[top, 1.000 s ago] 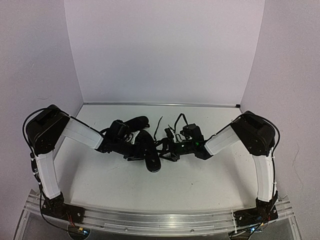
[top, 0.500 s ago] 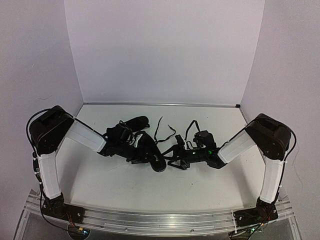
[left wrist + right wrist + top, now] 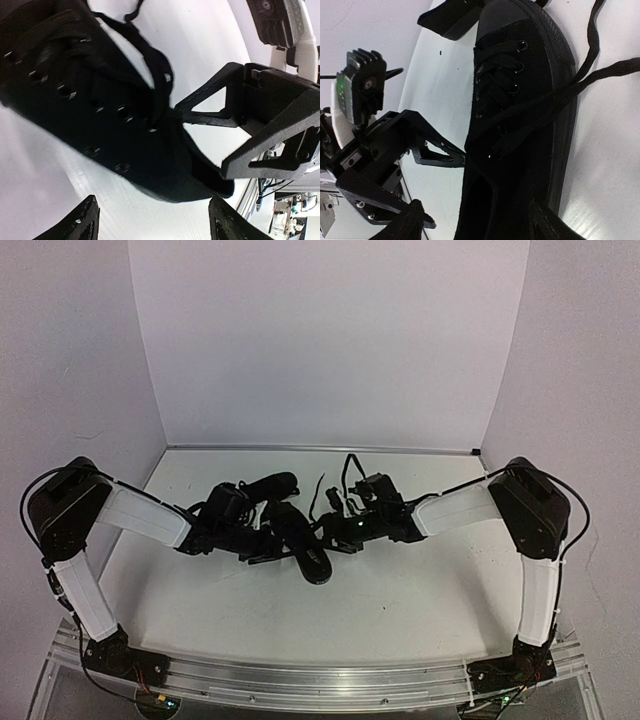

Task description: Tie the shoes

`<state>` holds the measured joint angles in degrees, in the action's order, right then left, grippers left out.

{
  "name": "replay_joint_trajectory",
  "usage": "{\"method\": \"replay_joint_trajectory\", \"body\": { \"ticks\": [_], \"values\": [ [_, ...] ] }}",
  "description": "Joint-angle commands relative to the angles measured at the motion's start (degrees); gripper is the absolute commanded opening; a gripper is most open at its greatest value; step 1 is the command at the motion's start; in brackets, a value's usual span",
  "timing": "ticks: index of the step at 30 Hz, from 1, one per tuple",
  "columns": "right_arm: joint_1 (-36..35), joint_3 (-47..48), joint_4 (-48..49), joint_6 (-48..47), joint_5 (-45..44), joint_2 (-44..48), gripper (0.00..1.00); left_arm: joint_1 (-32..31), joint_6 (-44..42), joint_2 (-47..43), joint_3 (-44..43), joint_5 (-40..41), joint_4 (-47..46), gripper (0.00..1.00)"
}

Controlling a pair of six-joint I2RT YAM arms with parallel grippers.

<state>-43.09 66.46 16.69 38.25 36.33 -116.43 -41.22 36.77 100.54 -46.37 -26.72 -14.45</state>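
Observation:
Two small black shoes lie mid-table. The far shoe (image 3: 272,483) lies behind the near shoe (image 3: 303,543), whose toe points toward the back. The near shoe fills the left wrist view (image 3: 75,100) and the right wrist view (image 3: 520,125). Its thin laces (image 3: 592,75) are untied and trail loose across the table. My left gripper (image 3: 270,544) is open at the shoe's left side (image 3: 155,227). My right gripper (image 3: 332,532) is open at its right side, with the shoe's heel end between its fingers (image 3: 480,225). One fingertip of each gripper touches the shoe's collar.
White walls close in the table at the back and both sides. Loose lace ends (image 3: 318,490) lie behind the right gripper. The metal rail (image 3: 320,680) with both arm bases runs along the near edge.
The right arm swung out to the right and came back in against the near shoe. The left arm drew back a little to the left. The near shoe shifted slightly.

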Motion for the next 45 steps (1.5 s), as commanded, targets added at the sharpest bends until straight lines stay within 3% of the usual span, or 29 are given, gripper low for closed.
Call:
{"method": "replay_joint_trajectory", "body": {
  "ticks": [1,10,17,27,32,39,45],
  "values": [
    [-1.7,5.1,-14.5,-7.7,-7.0,-1.6,0.63,2.6,3.1,-4.2,2.7,3.0,-1.0,0.75],
    [-4.6,9.7,-25.0,-11.1,-14.8,-3.6,0.43,3.4,2.1,-5.6,2.2,4.0,1.0,0.75],
    [-5.0,5.2,-26.4,-8.9,-17.5,0.8,0.00,3.8,1.6,-4.2,1.9,4.4,1.2,0.75],
    [-7.7,-10.0,-21.5,0.5,-21.4,16.0,0.00,3.9,1.7,3.3,-2.0,-1.8,-4.7,0.75],
    [-10.8,-13.2,-21.2,4.6,-22.5,18.4,0.00,3.1,1.8,8.1,-5.5,-5.6,-7.2,0.74],
    [-12.8,-15.7,-21.2,6.8,-21.8,20.0,0.20,2.8,0.2,8.3,-7.2,-5.1,-4.4,0.72],
    [-10.6,-17.0,-25.8,4.1,-27.0,31.6,0.63,2.8,-7.7,1.7,-11.5,1.4,10.2,0.74]
  ]
}}
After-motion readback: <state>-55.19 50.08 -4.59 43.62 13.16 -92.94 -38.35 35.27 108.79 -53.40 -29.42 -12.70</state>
